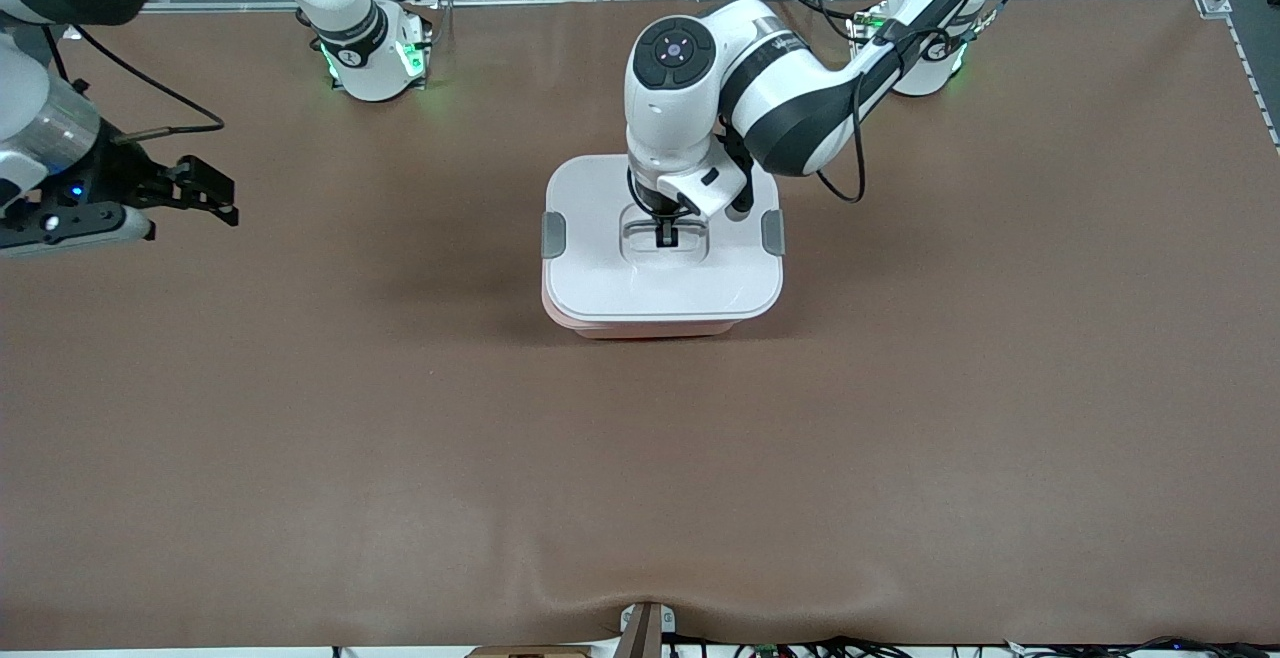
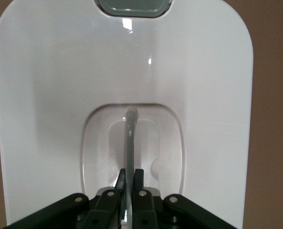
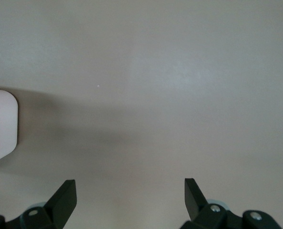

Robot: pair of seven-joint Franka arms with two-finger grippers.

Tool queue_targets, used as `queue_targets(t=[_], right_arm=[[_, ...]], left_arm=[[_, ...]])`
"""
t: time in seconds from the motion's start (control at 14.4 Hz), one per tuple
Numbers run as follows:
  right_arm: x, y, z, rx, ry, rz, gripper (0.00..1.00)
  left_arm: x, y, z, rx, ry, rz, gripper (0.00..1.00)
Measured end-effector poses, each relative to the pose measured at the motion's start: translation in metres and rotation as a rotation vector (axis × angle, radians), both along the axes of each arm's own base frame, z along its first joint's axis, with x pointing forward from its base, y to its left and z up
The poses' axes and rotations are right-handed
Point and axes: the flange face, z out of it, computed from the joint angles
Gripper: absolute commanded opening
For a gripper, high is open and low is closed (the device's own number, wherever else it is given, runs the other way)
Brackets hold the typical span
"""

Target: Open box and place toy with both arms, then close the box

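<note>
The box [image 1: 662,290] stands in the middle of the table, its white lid [image 1: 600,268] on the pale pink base, with a grey clip [image 1: 553,235] on each side. My left gripper [image 1: 665,234] is down in the lid's recess, shut on the clear handle [image 2: 130,143]. The lid fills the left wrist view [image 2: 46,95]. My right gripper [image 1: 205,193] is open and empty, over bare table toward the right arm's end; its wrist view shows a corner of the box [image 3: 2,126]. The toy is out of view.
The brown mat [image 1: 640,458] covers the whole table. The arm bases [image 1: 375,58] stand along the table edge farthest from the front camera. A small fixture [image 1: 645,628] sits at the mat's edge nearest the front camera.
</note>
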Motion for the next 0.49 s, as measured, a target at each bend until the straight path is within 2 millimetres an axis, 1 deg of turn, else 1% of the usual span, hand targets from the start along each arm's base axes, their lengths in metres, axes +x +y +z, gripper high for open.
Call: queue_targets(t=[0.21,0.42,0.49], right_arm=[[-0.003,-0.020,0.009,0.000,0.030,-0.044,1.00],[-0.004,-0.051,0.009,0.003,0.039,-0.103,1.00],[-0.004,-0.056,0.008,0.004,0.041,-0.112,1.00]], left_arm=[[0.000,-0.006,-0.014,0.014,-0.024,-0.007,0.00],[-0.001,-0.012,-0.034,0.025,-0.022,0.003,0.00],[0.000,-0.013,-0.038,0.023,-0.021,0.001,0.00]])
